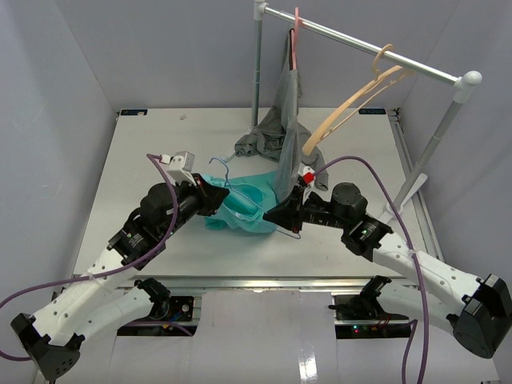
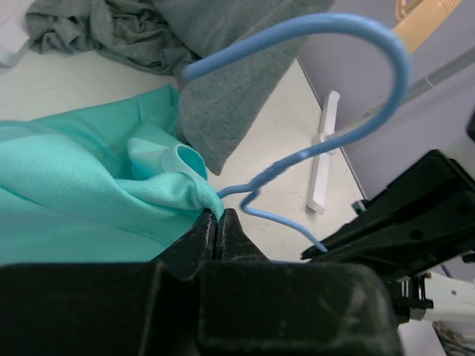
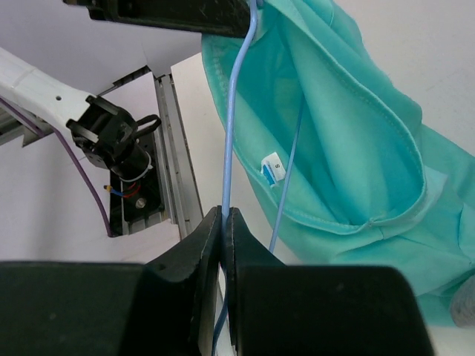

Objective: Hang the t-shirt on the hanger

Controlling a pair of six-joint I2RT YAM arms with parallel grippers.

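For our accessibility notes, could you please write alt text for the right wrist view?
The right pincer is shut on a wire of the light-blue hanger, which runs up the picture. The teal t-shirt drapes to its right, size label showing.

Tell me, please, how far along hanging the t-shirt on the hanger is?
Partly done: one hanger wire runs inside the t-shirt collar. In hand: the right gripper clamps the other wire, the left gripper pinches the collar. Left: getting that outer wire inside; the shirt lies bunched.
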